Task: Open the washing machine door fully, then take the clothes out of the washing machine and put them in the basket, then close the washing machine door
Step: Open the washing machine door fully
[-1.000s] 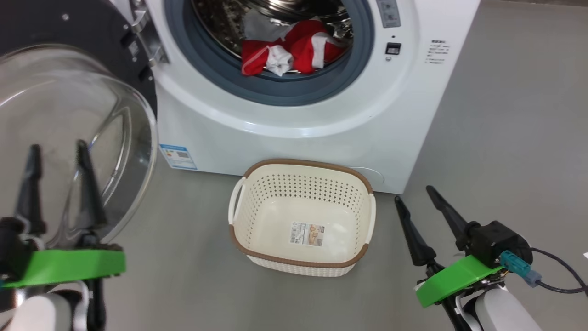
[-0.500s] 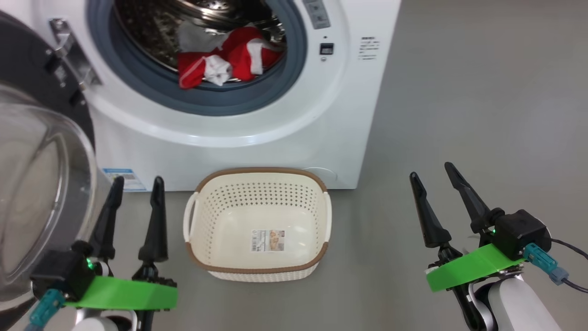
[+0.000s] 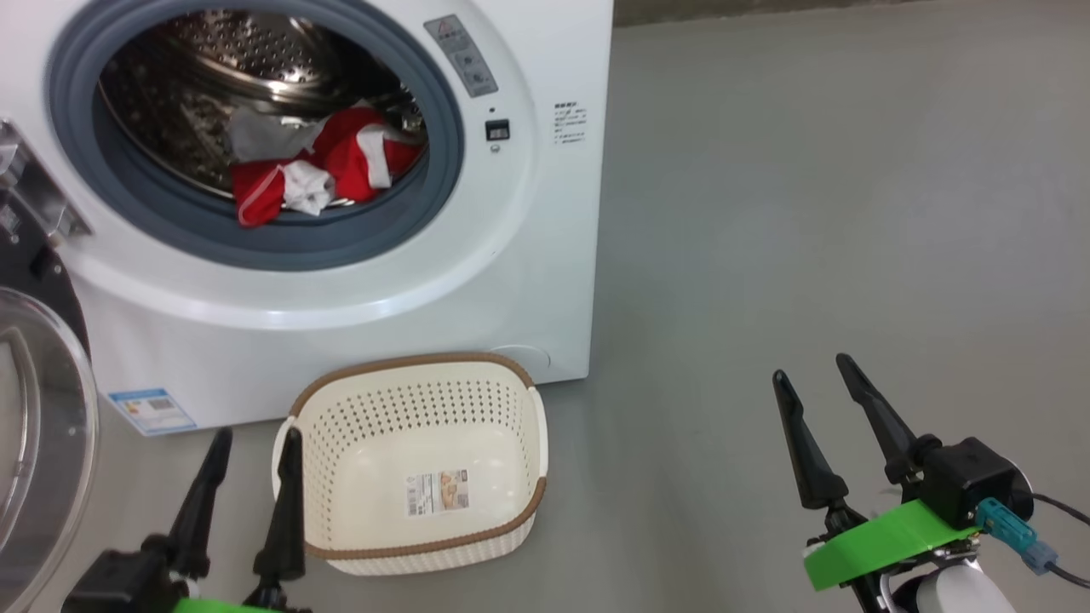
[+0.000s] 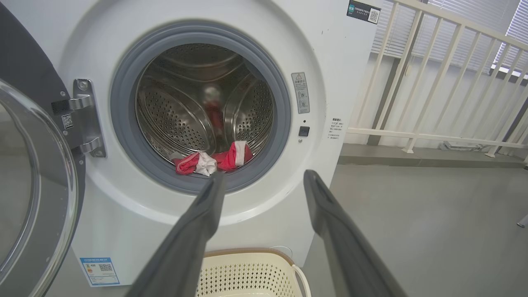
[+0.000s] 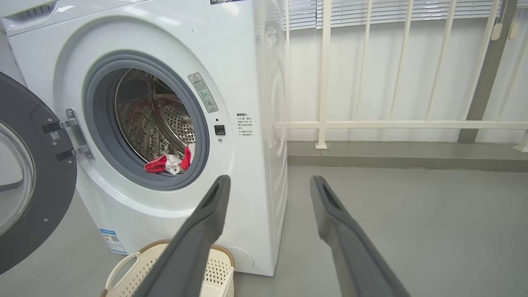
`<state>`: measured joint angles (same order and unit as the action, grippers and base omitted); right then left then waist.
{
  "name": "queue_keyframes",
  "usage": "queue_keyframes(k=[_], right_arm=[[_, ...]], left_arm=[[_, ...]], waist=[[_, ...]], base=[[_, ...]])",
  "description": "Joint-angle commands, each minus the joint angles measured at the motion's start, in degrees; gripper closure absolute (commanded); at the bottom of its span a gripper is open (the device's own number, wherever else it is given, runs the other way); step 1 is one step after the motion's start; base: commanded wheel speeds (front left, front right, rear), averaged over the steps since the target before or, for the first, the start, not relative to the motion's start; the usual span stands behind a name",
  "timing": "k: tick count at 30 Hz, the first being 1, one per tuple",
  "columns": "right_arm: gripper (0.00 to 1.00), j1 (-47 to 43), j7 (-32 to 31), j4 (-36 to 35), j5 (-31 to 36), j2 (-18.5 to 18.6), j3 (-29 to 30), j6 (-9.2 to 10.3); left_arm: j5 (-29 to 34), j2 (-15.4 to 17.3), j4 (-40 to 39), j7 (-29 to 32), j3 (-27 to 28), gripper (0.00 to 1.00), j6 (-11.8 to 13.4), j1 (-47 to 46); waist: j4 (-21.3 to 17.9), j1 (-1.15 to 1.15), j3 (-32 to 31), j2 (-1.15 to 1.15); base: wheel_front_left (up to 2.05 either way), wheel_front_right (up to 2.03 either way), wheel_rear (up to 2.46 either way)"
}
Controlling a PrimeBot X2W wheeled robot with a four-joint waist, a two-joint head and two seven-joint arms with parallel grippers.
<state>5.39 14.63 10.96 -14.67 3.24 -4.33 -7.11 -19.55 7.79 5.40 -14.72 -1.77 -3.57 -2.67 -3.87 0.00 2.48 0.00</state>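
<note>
So the left gripper [image 3: 255, 441] is off the washing machine door [image 5: 45, 198] now. A second ago its fingers sat right in front of the glass bowl [image 3: 38, 443]. Now they're down by the left end of the basket [image 3: 400, 361], clear of the door, spread wide with nothing between them. (The whole head view slides too, so that's the camera turning, not the machine wandering off.) The right gripper [image 3: 811, 368] hangs over bare floor [image 3: 766, 213], well off to the right of the machine, also gaping and empty.

How I read it: the door step looks done. The door stands swung out to the left on its hinge [image 4: 84, 117], inner face and bowl turned out into the room, and the drum mouth is wide open. Next up should be the reach for the clothes.

The clothes [image 3: 324, 174] are inside the washing machine [image 3: 341, 340], a red-and-white heap on the bottom of the drum [image 3: 196, 85], right at its front lip just behind the grey seal [image 3: 281, 247]. The heap's long axis runs side to side across the mouth, not back into the drum. The basket sits empty on the floor, just in front of the machine's lower front edge and toward its right corner. Its mouth faces up and its long side runs roughly along the front panel, skewed a bit.
</note>
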Motion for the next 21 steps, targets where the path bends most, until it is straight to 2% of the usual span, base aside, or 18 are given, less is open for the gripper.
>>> queue_keyframes(k=[1,21], right_arm=[[0.0,-0.16,0.37,-1.76,-0.21,0.52,-0.89,-0.37],[0.0,-6.46,0.37,-4.38,0.39,2.04,0.79,-0.37]], left_arm=[[0.09,0.85,-1.93,-0.28,2.73,0.0,-0.29,0.67],[1.95,-0.58,-4.77,-0.28,6.1,0.0,-0.55,9.34]], waist=[[-1.72,0.0,-2.07,0.0],[-2.46,0.0,-6.45,0.0]], base=[[0.0,0.0,0.0],[0.0,0.0,0.0]])
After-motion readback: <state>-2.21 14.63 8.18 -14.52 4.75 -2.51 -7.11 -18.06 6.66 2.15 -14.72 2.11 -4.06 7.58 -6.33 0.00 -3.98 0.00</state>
